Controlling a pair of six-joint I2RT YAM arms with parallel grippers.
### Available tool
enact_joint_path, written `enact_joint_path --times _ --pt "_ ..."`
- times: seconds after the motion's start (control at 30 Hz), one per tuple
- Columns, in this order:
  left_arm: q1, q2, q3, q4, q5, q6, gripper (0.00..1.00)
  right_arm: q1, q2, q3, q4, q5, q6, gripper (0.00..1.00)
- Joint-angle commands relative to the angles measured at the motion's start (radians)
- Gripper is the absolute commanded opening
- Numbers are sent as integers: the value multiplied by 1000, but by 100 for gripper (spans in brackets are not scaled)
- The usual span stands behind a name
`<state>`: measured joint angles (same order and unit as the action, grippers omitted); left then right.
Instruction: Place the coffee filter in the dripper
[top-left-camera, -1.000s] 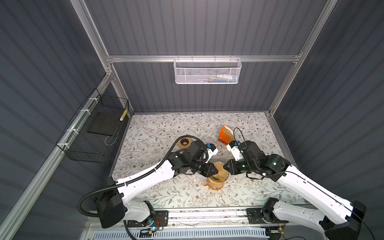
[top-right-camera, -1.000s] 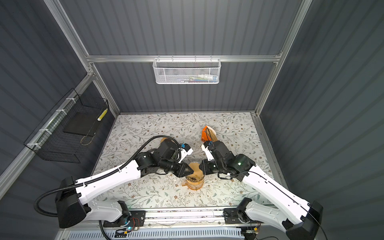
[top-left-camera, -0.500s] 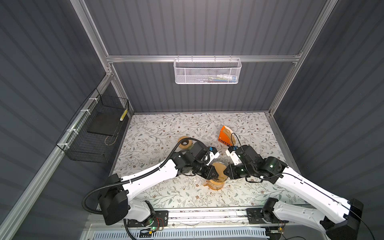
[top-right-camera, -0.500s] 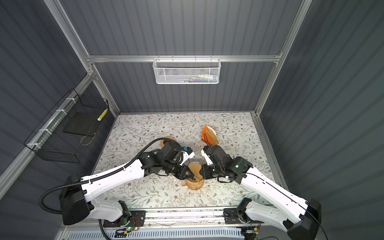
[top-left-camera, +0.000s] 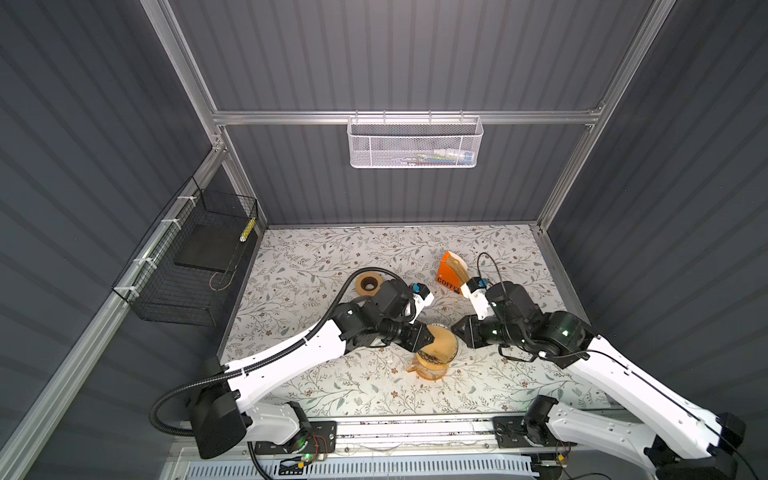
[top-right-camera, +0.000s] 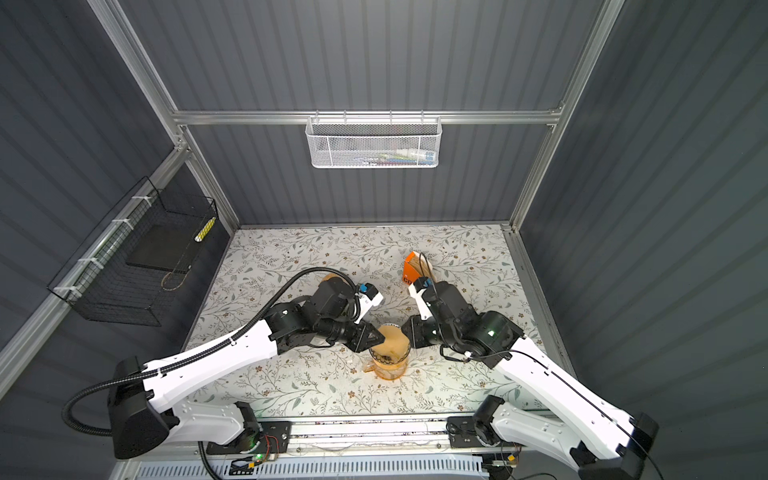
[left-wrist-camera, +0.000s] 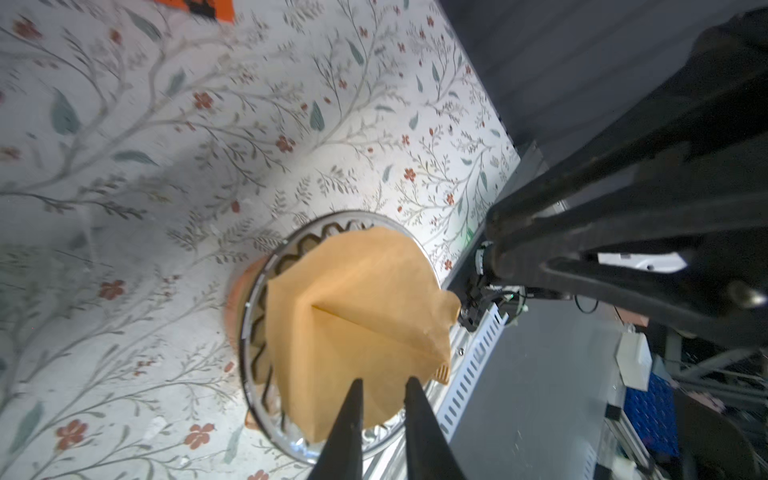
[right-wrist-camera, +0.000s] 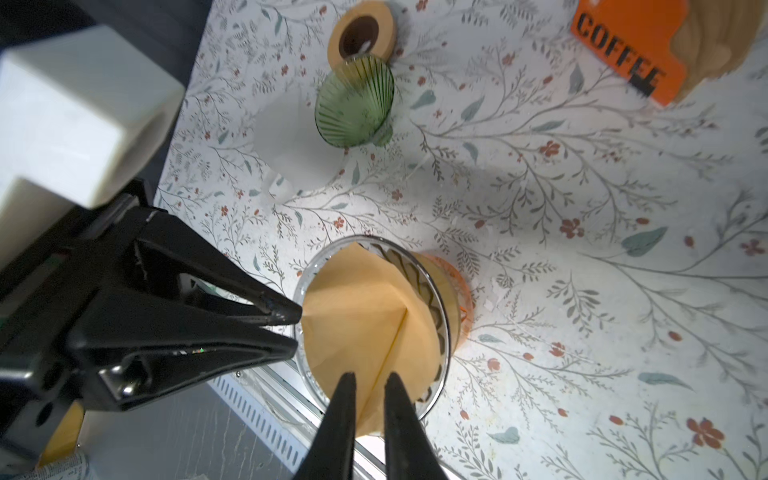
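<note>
Right wrist view shows coffee filter (right-wrist-camera: 361, 328) tilted in dripper (right-wrist-camera: 434, 295).

The dripper (left-wrist-camera: 254, 318) stands on the table (top-left-camera: 316, 266) near its front edge, between the two pincers. The left pincer (top-left-camera: 431, 338) points at it from one side and the right pincer (top-left-camera: 454, 329) from the opposite side, tips facing each other across it. The coffee filter (top-left-camera: 444, 343) sits in the dripper and rises above its rim, directly ahead of both pincers, whose tips reach its edge. Behind the left pincer, toward the back wall, a glass cone (right-wrist-camera: 355, 102) stands upright just beside a roll (top-left-camera: 368, 283). A packet (top-left-camera: 451, 274) stands behind the right pincer, also toward the back wall and well apart from the dripper.
</note>
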<state>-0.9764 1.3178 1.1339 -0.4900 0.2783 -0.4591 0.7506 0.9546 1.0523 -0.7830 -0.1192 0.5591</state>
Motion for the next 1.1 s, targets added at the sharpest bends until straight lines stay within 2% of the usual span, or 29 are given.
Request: enact_joint_path --times 0.0,0.13,0.33,0.5,0.6,0.67,0.83,0.97,1.07 --pt "0 -26 71 -37 -148 -18 20 -56 -15 28 1 8 -47 18" --pt "52 -20 92 -74 -206 -47 19 -127 -6 26 34 -37 -80 18" --pt "263 -109 -14 -33 -196 -127 20 -160 50 66 95 -87 -115 19" --pt "418 -119 -61 -100 -131 -134 20 -166 131 117 138 -129 -140 20" --pt "495 -173 -130 -126 -124 -152 29 -182 157 137 182 -161 -146 21" --pt "526 -208 -168 -148 -123 -162 47 -200 204 145 213 -199 -148 23" --pt "556 -269 -264 -203 -155 -177 61 -260 281 168 258 -301 -153 28" --pt "559 -309 -338 -207 -192 -194 67 -309 322 177 296 -384 -145 35" --pt "559 -339 -373 -198 -197 -199 66 -348 355 197 318 -444 -141 41"
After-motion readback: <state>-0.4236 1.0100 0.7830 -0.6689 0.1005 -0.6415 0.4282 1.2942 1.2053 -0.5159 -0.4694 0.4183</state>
